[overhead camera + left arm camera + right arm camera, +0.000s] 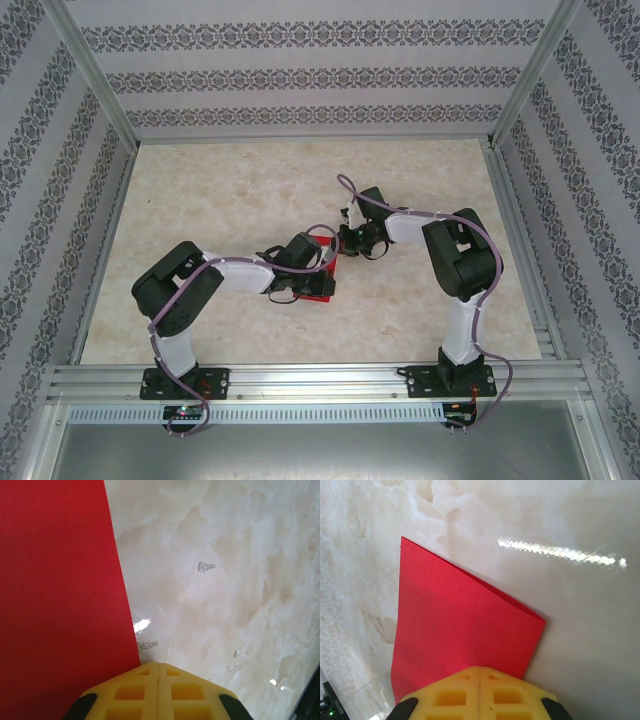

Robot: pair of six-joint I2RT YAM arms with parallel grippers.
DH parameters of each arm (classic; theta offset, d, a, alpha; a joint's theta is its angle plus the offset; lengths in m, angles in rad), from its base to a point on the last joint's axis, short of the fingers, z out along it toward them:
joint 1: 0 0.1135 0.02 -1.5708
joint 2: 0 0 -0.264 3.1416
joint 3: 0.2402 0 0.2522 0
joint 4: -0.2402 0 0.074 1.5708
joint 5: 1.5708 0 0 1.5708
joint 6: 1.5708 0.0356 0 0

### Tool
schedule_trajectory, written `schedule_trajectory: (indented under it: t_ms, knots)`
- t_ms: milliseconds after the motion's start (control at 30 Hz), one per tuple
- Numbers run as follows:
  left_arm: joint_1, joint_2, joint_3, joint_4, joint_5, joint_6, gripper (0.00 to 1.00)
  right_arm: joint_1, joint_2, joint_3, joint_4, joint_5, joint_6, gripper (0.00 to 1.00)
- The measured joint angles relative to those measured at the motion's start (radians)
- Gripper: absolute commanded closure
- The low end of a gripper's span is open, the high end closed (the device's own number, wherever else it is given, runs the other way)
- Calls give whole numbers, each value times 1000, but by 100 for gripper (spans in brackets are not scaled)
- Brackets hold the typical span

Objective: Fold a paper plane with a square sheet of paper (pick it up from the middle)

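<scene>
Two grippers meet over the square sheet of paper [322, 283] near the middle of the table [250, 190]. The left gripper [158, 667] reaches in from 8 o'clock and the right gripper [479, 670] from 2 o'clock. Both have their jaws pressed together and hold nothing. The left tips sit at the sheet's edge; the right tips sit on top of it. This looks like an early crease being flattened. The next move calls for pressing along the fold without dragging the sheet.
</scene>
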Motion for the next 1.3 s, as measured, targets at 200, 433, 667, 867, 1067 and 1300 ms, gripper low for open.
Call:
schedule_trajectory:
  t_ms: [200,433,667,867,1067,1300]
  knots:
    - [-18,-13,-11,-3,-21,0,98,0,0,0,0,0,0,97]
    - [-42,-37,-18,-51,-27,5,98,0,0,0,0,0,2,97]
    - [-49,-51,-21,-84,-26,12,98,0,1,0,0,0,2,97]
    - [-50,-102,-20,-121,-30,11,98,0,0,0,0,0,7,97]
    - [-48,-168,0,-119,-64,-10,98,0,-6,-2,2,0,26,97]
    - [-36,-116,6,-118,-83,-39,99,0,-40,-15,2,3,41,97]
